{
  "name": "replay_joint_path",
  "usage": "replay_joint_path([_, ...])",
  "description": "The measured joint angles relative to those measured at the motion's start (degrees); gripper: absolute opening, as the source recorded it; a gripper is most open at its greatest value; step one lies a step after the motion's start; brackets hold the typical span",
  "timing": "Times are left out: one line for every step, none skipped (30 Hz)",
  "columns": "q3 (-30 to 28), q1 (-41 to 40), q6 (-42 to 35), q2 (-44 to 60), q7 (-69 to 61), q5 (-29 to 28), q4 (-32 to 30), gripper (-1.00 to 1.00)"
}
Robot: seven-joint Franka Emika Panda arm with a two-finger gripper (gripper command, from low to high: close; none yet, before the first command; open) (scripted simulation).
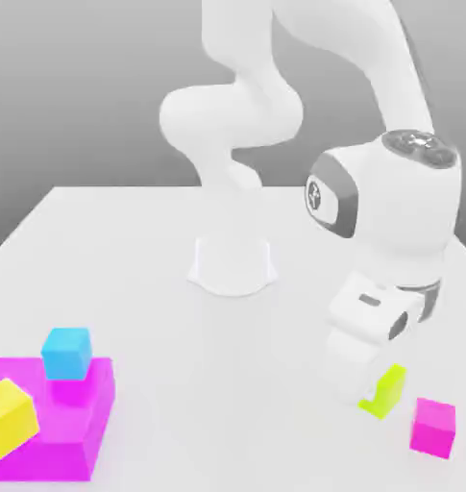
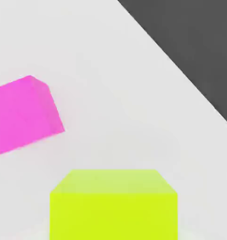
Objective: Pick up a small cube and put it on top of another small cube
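You're holding the lime cube (image 1: 385,390) in the closed end effector (image 1: 371,392), hanging just off the tabletop (image 1: 140,250) at the pink cube's (image 1: 433,426) 10 o'clock; carrying over and stacking are remaining.

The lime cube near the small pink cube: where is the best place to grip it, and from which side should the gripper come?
Grip the lime cube on two opposite flat side faces, coming from straight above. Its faces are plain, its top is free, and the small magenta cube stands apart from it, so the fingers likely have room. The gripper is already shut on it from above.
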Motion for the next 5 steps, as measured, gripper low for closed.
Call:
replay_joint_path([0.04, 1.06, 1.44, 2.17, 0.41, -1.16, 0.69, -1.00])
replay_joint_path([-0.32, 1.89, 3.12, 4.30, 0.92, -2.14, 1.11, -1.00])
replay_joint_path([-0.57, 2.36, 4.15, 5.57, 1.24, -2.72, 1.33, 1.00])
replay_joint_path([-0.57, 2.36, 4.15, 5.57, 1.24, -2.72, 1.33, 1.00])
replay_joint_path([-0.57, 2.36, 4.15, 5.57, 1.24, -2.72, 1.33, 1.00])
